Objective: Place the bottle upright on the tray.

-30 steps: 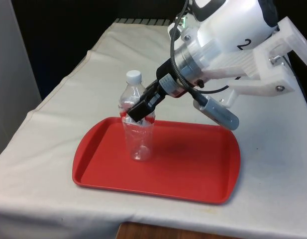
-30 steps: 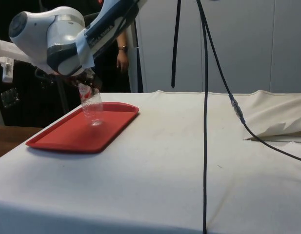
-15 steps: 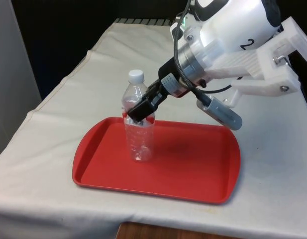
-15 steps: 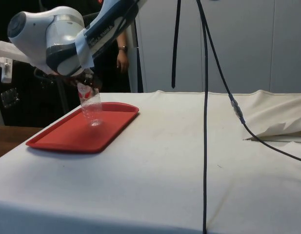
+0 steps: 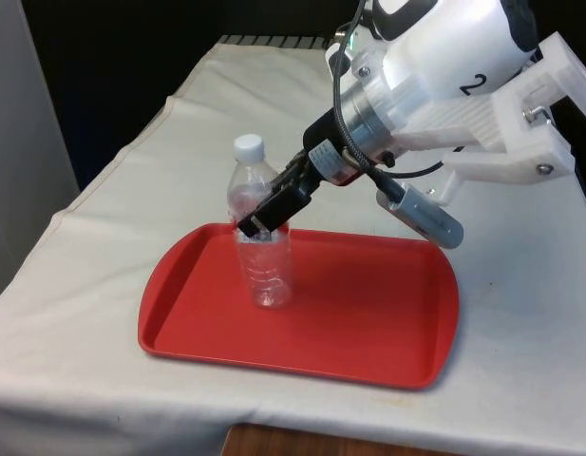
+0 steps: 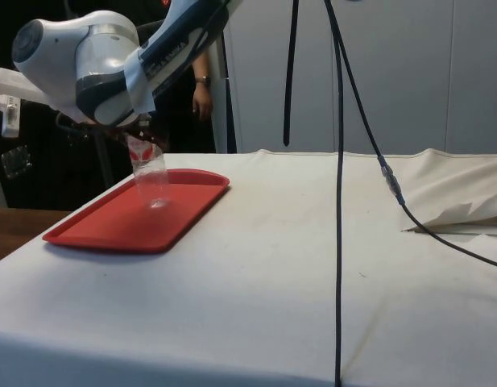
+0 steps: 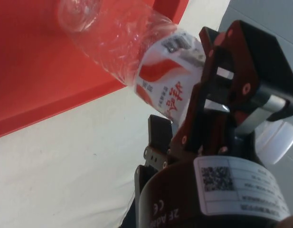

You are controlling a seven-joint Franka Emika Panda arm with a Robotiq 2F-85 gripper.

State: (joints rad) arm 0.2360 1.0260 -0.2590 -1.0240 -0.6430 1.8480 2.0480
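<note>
Over the last second the bottle (image 5: pixel 258 233) has been tipped slightly toward the front view's left, its base resting on the red tray (image 5: pixel 368 323), while the hand (image 5: pixel 270 211) has opened around its labelled middle, so release seems under way.

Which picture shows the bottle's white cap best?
The front view: the white cap tops the clear bottle, which stands on the red tray, between the gripper's open fingers. The wrist view catches part of it behind the gripper. In the side view the arm hides it.
</note>
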